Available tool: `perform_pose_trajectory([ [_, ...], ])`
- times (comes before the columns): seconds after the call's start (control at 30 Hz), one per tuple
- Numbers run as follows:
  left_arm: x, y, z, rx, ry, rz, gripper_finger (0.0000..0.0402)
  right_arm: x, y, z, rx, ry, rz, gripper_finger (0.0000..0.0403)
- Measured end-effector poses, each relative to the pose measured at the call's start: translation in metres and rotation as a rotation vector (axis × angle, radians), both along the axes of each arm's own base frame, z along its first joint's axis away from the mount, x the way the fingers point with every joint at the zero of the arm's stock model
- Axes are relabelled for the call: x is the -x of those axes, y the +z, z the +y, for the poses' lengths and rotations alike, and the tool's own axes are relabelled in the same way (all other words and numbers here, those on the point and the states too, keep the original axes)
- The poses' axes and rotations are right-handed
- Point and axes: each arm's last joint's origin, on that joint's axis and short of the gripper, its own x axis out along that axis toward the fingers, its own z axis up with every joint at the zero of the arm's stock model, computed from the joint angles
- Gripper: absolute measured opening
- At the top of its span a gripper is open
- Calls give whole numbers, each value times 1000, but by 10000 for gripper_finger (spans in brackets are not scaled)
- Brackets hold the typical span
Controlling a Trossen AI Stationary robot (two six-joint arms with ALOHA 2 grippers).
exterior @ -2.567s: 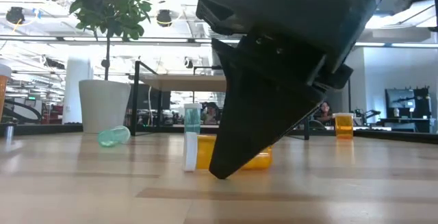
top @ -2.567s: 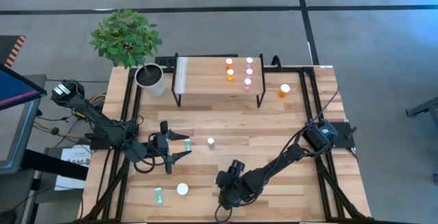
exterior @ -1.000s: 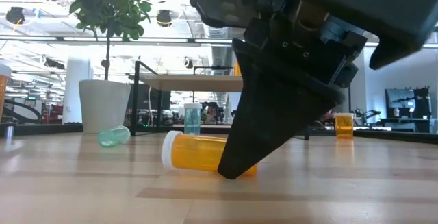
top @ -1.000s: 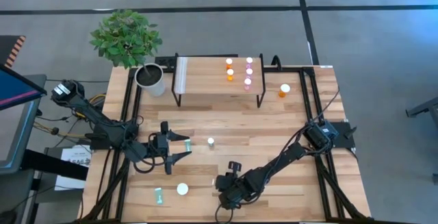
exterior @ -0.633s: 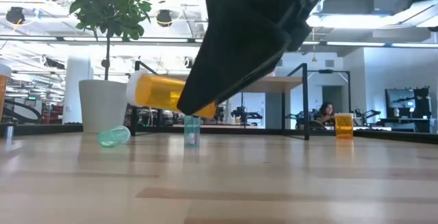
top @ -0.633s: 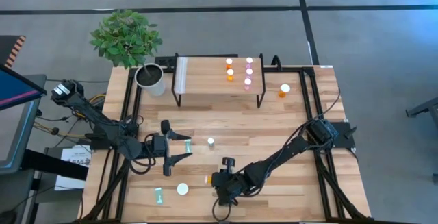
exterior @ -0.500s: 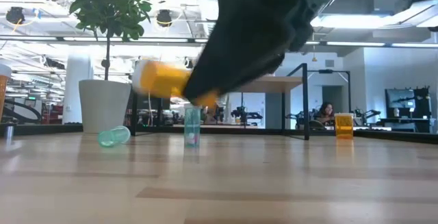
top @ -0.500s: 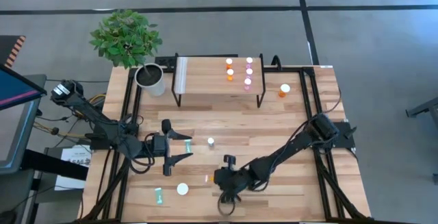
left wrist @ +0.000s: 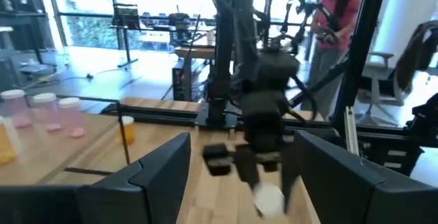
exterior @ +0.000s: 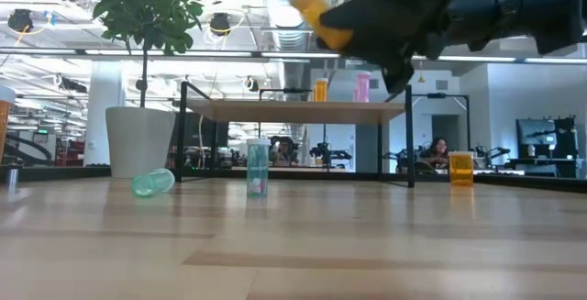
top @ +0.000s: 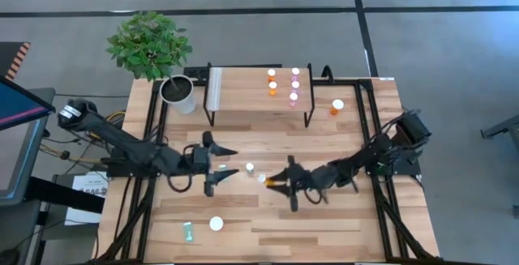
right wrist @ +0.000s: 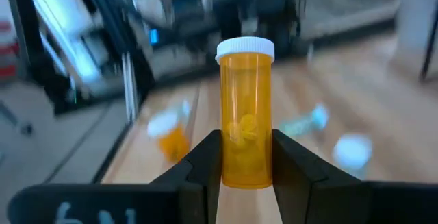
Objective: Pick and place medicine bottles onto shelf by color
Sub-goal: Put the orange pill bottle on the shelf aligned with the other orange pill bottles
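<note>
My right gripper point(top: 274, 183) hangs over the middle of the table, shut on an orange medicine bottle point(right wrist: 246, 118) with a white cap. My left gripper point(top: 222, 166) stands open to its left, over a small teal bottle point(top: 223, 168) lying on the table; it touches nothing. Another teal bottle point(exterior: 258, 167) stands upright on the table. The shelf point(top: 243, 95) at the far side carries two orange bottles point(top: 272, 80) and three pink ones point(top: 294, 85) on its right part. My right gripper pinches the orange bottle's lower half point(right wrist: 245, 172) between its two fingers point(right wrist: 202, 164). The fingers point level toward the table's left and lie along the bottle. The bottle is lifted clear point(exterior: 321, 16), tilted, its capped end point(right wrist: 245, 47) pointing away from the gripper.
A potted plant point(top: 177, 93) stands at the shelf's left end. An orange bottle point(top: 336, 106) stands on the table right of the shelf. Near the front edge are an upright white-capped orange bottle and a teal bottle point(top: 188, 232). A person point(left wrist: 335, 18) stands beyond the table.
My right gripper has lifted the orange bottle, which lay on the table near the front edge, clear of it, and carried it up and toward the far edge and the table's middle. My left gripper has shifted a little toward the right and far side.
</note>
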Motion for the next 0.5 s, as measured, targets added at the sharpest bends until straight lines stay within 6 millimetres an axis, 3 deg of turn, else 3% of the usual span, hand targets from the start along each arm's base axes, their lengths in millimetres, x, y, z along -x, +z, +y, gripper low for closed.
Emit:
perform_pose_trajectory([
  [0.2,-30,-15,18,63,-152,-7,247,11,4,-18,21,-8,-166,122],
  [0.5,-61,-27,35,136,-187,37,264,10,7,-21,19,42,-199,123],
])
